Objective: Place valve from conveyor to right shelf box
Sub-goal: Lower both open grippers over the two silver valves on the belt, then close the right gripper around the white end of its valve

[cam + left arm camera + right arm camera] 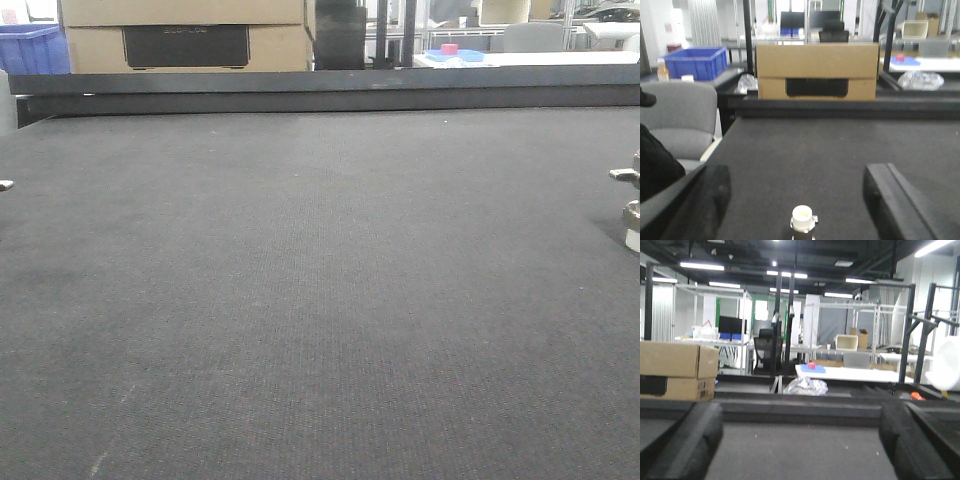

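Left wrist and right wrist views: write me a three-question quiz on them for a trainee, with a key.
1. True or false: in the left wrist view, a white-capped valve stands on the conveyor between the left arm's jaws, which are open and do not touch it.
2. Left wrist view: what stands straight ahead, beyond the conveyor's far end? A) a cardboard box B) a red toolbox C) a green drum
3. Right wrist view: are the right arm's jaws open or shut?
Key: 1 true; 2 A; 3 open, with only conveyor showing between them.
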{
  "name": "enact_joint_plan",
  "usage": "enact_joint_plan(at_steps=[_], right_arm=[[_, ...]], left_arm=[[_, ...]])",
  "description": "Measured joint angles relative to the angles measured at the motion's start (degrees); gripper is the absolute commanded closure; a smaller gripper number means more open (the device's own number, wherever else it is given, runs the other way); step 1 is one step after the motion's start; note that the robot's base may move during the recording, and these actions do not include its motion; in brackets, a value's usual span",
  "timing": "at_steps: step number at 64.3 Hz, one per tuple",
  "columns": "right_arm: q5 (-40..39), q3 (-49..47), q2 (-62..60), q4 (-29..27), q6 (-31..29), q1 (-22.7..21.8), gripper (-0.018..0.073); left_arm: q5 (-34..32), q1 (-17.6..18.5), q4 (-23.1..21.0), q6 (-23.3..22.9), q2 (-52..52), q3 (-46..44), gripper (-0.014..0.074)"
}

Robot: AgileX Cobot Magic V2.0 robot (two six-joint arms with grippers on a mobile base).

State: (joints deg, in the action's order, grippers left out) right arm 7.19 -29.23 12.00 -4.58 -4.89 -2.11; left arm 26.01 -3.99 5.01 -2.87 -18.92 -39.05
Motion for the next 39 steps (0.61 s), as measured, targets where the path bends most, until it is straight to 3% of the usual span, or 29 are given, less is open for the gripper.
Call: enact_joint_plan(at_steps=[5,14,28,39], right_arm=[[0.45,-0.22,2.72,0.00,0.00,0.00,-0.0010],[3.42,-2.76,8.07,0.00,0.00,0.00,-0.0010],[15.41,-14.63,20.72,0.00,0.00,1.14,-0.0010],[26.84,-25.61,33.48,0.00,0.00,3.14,-0.0010]], left_arm=[[3.01,0.00,0.00,0.00,-3.76,-2.94,-0.0013],[9.99,2.02,0.00,0.00,-9.96,-8.22,-0.0003],[19.97,5.62,-0.12,-0.12,-20.20,-16.77,-0.0003],[25.73,6.28,-0.12,-0.35,-29.73,-23.81,-0.0003]])
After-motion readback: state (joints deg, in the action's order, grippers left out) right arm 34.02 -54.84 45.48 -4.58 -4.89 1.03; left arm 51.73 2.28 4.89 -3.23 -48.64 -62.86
